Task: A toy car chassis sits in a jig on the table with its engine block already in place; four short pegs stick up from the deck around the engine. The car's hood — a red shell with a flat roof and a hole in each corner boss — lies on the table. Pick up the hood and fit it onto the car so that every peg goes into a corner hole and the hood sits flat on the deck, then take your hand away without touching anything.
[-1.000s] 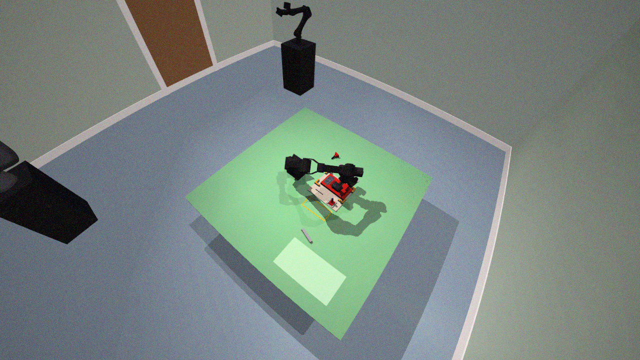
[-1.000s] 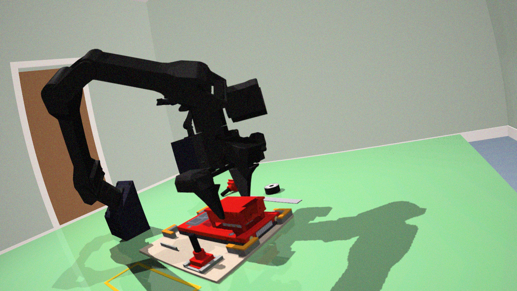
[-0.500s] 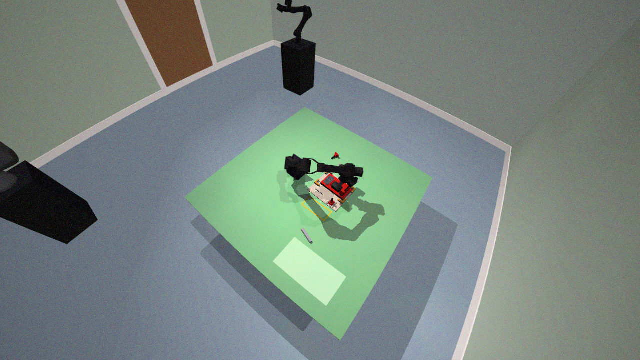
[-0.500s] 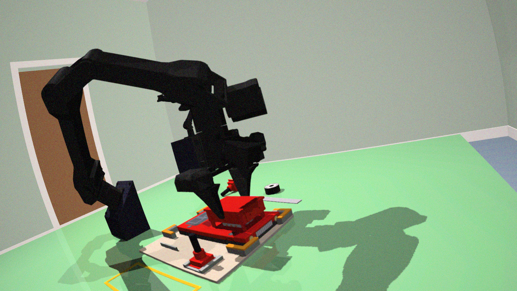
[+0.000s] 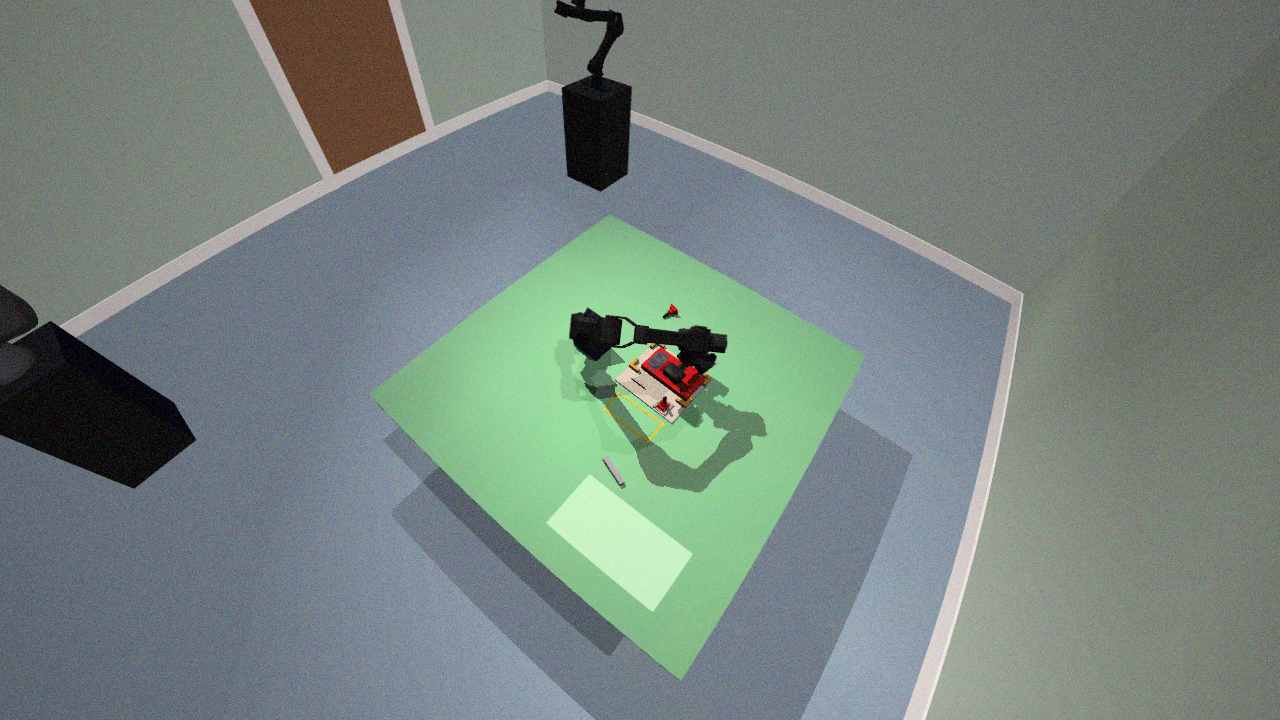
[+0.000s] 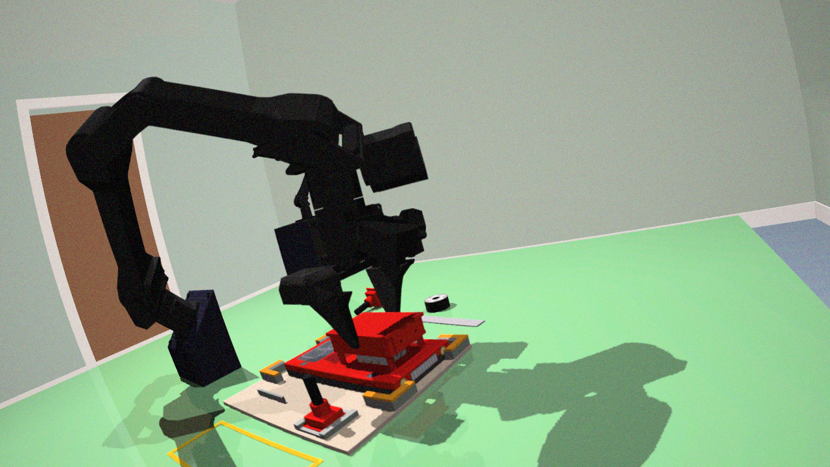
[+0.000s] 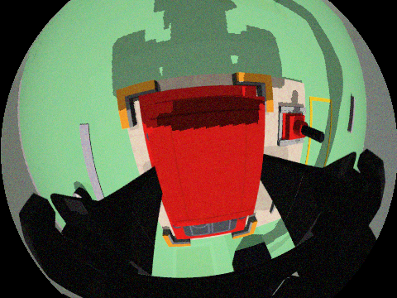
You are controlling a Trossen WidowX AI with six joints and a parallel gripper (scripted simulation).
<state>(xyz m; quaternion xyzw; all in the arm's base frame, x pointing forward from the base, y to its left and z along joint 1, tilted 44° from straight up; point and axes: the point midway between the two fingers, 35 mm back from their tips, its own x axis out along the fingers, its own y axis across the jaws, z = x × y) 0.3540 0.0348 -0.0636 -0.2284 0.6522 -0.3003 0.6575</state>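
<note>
Fingers of the black parallel-jaw hand stand wide but clamped across the flat roof of the red shell hood, one on each side. Directly beneath it, the hood rests low on the red toy car chassis, which sits in the beige jig plate with orange corner stops; from these views it looks seated and level, though the pegs and corner holes are hidden. Just beyond the hand's near finger stands a red toggle clamp with a black post on the jig. Farther off on the green counter lie a small black ring and a grey strip.

The likely risk: if the fingers part unevenly or the hand lifts before fully releasing, it could drag the hood up off the pegs or tilt it. A sideways retreat could also clip the clamp.
</note>
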